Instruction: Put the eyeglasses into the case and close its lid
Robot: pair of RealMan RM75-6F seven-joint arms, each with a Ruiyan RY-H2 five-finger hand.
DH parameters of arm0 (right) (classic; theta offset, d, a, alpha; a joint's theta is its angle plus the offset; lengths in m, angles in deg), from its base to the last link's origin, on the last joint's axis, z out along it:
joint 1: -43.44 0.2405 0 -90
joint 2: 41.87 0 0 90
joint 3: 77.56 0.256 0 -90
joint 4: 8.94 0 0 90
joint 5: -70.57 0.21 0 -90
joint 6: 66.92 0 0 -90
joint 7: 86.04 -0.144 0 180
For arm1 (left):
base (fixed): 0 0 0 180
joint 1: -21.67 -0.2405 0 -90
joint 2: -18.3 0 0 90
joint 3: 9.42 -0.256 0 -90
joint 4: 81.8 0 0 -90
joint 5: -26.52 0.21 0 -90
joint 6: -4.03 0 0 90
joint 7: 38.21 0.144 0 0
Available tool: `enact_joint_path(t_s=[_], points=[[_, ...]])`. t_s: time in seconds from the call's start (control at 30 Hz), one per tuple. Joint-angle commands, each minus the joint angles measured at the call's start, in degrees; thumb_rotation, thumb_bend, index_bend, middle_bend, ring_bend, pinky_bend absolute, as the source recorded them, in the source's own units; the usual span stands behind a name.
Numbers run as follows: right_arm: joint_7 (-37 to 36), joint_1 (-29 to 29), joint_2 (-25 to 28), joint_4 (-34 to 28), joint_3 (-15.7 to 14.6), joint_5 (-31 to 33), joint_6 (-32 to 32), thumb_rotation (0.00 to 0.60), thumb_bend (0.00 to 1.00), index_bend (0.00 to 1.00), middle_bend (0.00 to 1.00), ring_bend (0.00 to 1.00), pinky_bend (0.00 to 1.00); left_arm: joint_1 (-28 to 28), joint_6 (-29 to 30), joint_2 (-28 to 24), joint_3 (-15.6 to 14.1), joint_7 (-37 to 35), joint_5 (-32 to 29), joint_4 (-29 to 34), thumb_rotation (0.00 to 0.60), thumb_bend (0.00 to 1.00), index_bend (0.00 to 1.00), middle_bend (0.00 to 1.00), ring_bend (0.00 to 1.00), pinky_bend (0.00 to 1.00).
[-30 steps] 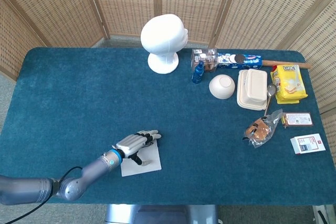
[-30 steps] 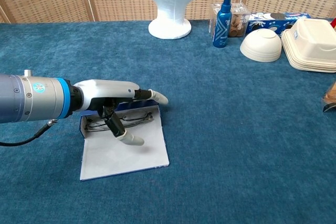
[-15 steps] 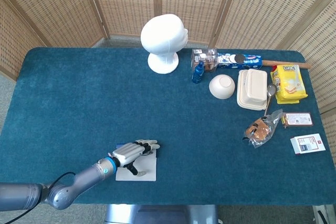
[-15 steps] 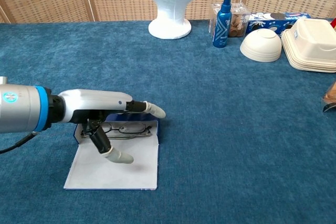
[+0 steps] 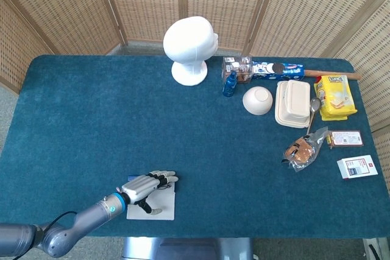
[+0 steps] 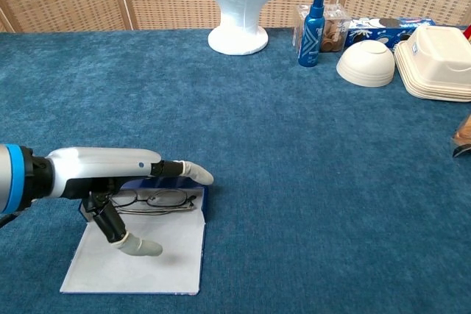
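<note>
The eyeglasses (image 6: 156, 199) lie folded in the blue tray of the open case (image 6: 197, 193). The case's white lid (image 6: 147, 266) lies flat open toward the table's near edge. My left hand (image 6: 110, 174) is stretched over the tray with its fingers extended to the right. Its thumb (image 6: 136, 245) points down onto the white lid and holds nothing. From the head view, the left hand (image 5: 146, 184) covers most of the tray, and the case lid (image 5: 155, 211), a blue corner of the tray and part of the glasses show beside it. The right hand is out of both views.
A white mannequin head (image 5: 190, 47) stands at the back. To its right are a blue spray bottle (image 5: 230, 83), a white bowl (image 5: 257, 100), a clamshell box (image 5: 292, 103) and snack packets (image 5: 334, 97). The case sits close to the table's near edge.
The left hand has drawn back toward the near edge and to the left. The open case with the glasses has slid along under it.
</note>
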Motion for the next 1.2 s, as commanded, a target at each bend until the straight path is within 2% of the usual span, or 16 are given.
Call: enact_joint_path(t_s=[0.03,0.73,1.2], points=[[-0.1,0.0,-0.1,0.1,0.0,0.0,0.0,0.503,0.24,0.0,0.16,0.0,0.18,-0.5,0.5,-0.2,-0.3,-0.5,0.1,0.6,0.561,0.27,0.06,0.0,0.0,0.03],[-1.6,0.6,-0.7,1.8,0.0,0.1,-1.2,0.505,0.24,0.0,0.16,0.0,0.18,-5.1,4.3,-0.5,-3.3,-4.1,4.7,3.9,0.561,0.27,0.07,0.0,0.0,0.03],[-2.0,0.6,-0.8,2.2,0.0,0.2,-1.2,0.503,0.24,0.0,0.16,0.0,0.18,-6.3,5.1,-0.4,-3.9,-4.9,6.5,4.5,0.561,0.27,0.07,0.0,0.0,0.02]])
